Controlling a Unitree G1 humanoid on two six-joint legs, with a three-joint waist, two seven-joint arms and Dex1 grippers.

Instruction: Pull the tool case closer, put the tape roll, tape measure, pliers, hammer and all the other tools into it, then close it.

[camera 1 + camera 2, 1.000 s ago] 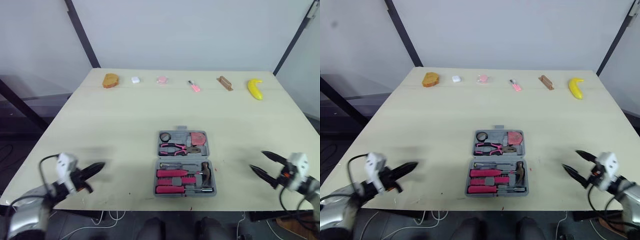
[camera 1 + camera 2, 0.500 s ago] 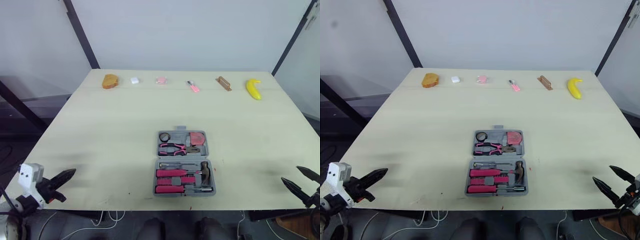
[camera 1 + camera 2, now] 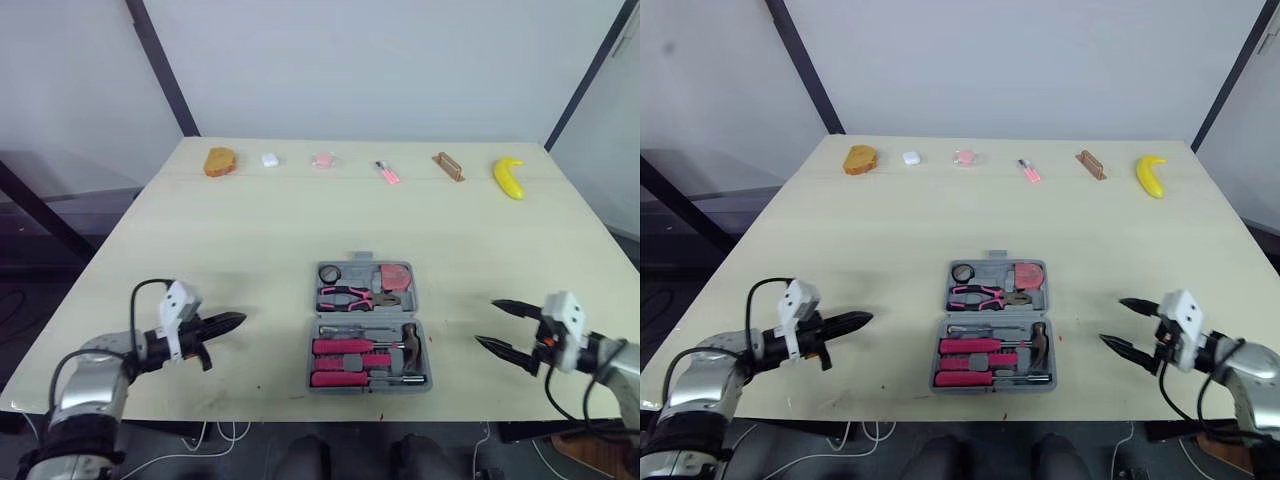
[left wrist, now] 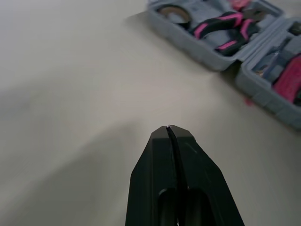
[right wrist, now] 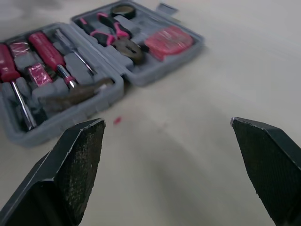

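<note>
The left gripper (image 3: pixel 232 321) hovers low over the table to the left of the tool case, its two black fingers pressed together, empty; the right gripper (image 3: pixel 487 322) hovers to the right of the case with its fingers spread wide, also empty, and neither touches it. The tool case (image 3: pixel 366 314) lies open and flat, both grey halves up. The half farther from the robot seats the tape roll (image 3: pixel 330 272), the pliers (image 3: pixel 355 296) and the red tape measure (image 3: pixel 397 275); the nearer half seats the hammer (image 3: pixel 408 340) and the pink-handled screwdrivers (image 3: pixel 345 347). I see no loose tool beside it, so closing looks like what remains. The case looks like hard moulded plastic, stiff, and probably weighty with steel inside. It should slide rather than lift, and the far half is best taken at its outer rim by the small latch tab (image 3: pixel 362 257) and folded over the hinge, slowly, since its tools might drop out of their nests. The pale wooden table (image 3: pixel 250 230) looks smooth and bare around the case. Well beyond the case, along the far edge, sit a banana (image 3: pixel 509 178), a brown block (image 3: pixel 449 166) and other small items, with a plain light wall behind.
</note>
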